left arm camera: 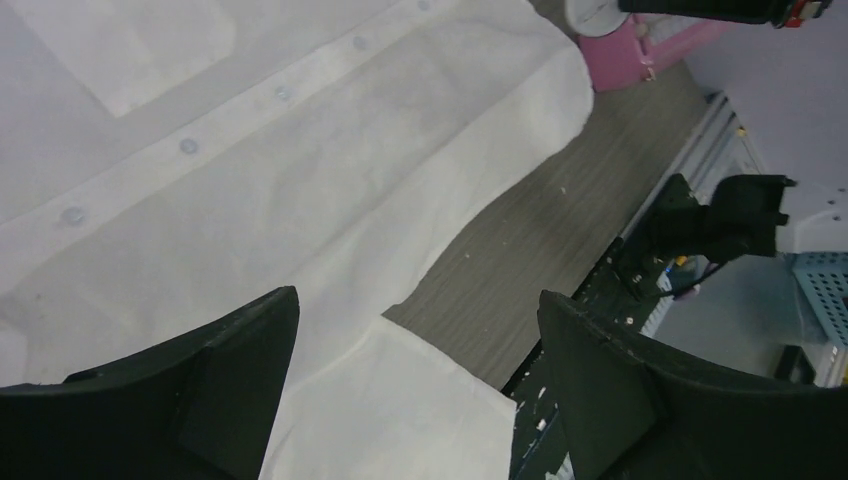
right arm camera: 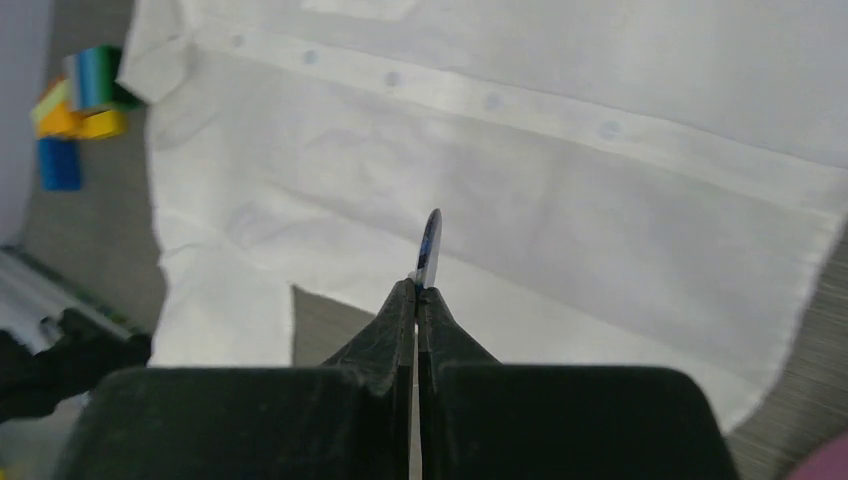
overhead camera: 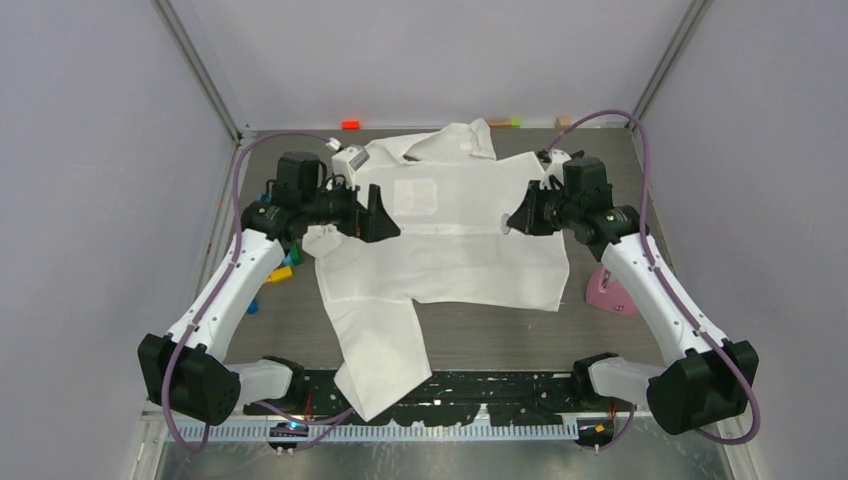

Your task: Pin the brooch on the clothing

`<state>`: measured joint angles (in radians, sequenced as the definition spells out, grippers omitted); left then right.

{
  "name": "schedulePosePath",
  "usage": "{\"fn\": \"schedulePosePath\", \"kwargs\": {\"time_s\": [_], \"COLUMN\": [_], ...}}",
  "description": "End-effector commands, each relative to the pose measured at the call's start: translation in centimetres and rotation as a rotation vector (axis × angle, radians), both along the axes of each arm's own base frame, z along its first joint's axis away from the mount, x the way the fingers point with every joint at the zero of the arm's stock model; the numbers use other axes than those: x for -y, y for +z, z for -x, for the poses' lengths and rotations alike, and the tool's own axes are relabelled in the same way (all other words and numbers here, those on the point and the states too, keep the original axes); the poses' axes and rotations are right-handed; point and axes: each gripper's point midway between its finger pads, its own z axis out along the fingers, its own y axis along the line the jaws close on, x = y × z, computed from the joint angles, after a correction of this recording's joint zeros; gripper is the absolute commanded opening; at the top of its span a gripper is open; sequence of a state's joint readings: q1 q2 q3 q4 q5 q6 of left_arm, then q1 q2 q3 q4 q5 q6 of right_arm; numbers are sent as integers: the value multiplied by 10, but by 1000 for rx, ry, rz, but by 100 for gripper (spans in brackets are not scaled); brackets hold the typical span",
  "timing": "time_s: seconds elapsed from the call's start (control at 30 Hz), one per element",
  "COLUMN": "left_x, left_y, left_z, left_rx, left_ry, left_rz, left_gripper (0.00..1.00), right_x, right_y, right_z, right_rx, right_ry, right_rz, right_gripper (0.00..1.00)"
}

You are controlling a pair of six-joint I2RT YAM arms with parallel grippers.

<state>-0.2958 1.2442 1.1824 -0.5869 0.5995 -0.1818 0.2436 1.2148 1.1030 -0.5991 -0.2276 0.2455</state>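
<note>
Right fingers (right arm camera: 398, 322) pinch brooch (right arm camera: 431, 245) over shirt (right arm camera: 600, 200); pocket (overhead camera: 415, 197) flat.

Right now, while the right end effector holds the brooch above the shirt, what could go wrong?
The right end effector grips the brooch only by its thin edge, at the fingertips, so it may twist or slip when pressed down. The shirt lies loose and wrinkled, and the left end effector is open and holds nothing, so the cloth may bunch or slide.

Brooch (right arm camera: 431, 248) edge-on between the right fingers (right arm camera: 393, 335), its face out of sight
</note>
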Motion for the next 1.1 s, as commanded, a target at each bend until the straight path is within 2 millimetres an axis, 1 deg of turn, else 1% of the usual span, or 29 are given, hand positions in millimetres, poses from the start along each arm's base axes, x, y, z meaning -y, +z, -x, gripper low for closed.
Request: {"fn": "schedulePosePath", "kwargs": {"time_s": [0.0, 0.03, 0.07, 0.1, 0.17, 0.27, 0.37, 0.43, 0.47, 0.5, 0.53, 0.63, 0.73, 0.87, 0.97, 1.07], "left_x": [41, 49, 55, 60, 69, 81, 89, 92, 92, 92, 93, 94, 97, 100, 101, 103], "left_y": [32, 36, 38, 40, 42, 42, 43, 43, 44, 43, 42, 38, 37, 39, 40, 41], "left_z": [37, 45, 52, 60, 73, 88, 99, 103, 104, 104, 103, 102, 106, 113, 119, 124], "left_rx": [39, 28, 18, 10, -2, -19, -47, -60, -61, -60, -63, -85, -106, -106, -111, -117], "left_ry": [-271, -321, -364, -404, -467, -535, -591, -611, -614, -614, -611, -612, -632, -665, -691, -716], "left_rz": [177, 207, 232, 252, 272, 294, 318, 328, 330, 329, 328, 327, 335, 346, 356, 363], "left_gripper": [92, 92, 92, 92, 92, 92, 88, 85, 83, 81, 78, 71, 63, 53, 40, 37], "right_x": [-74, -81, -86, -90, -97, -107, -116, -119, -119, -121, -121, -129, -135, -140, -142, -143], "right_y": [45, 55, 60, 70, 84, 97, 105, 104, 98, 100, 94, 92, 93, 92, 92, 92], "right_z": [54, 64, 72, 80, 94, 112, 130, 137, 139, 141, 143, 149, 155, 159, 160, 161], "right_rx": [-6, 7, 6, 21, 27, 28, 12, -1, -40, -31, -71, -90, -98, -103, -105, -105], "right_ry": [370, 434, 468, 519, 591, 685, 781, 824, 827, 849, 849, 898, 940, 973, 982, 991], "right_rz": [-360, -406, -430, -462, -506, -544, -571, -562, -557, -544, -540, -528, -524, -521, -519, -514], "right_gripper": [1, 0, 1, 1, 1, 1, 1, 1, 1, 1, 1, 1, 1, 1, 1, 1]}}
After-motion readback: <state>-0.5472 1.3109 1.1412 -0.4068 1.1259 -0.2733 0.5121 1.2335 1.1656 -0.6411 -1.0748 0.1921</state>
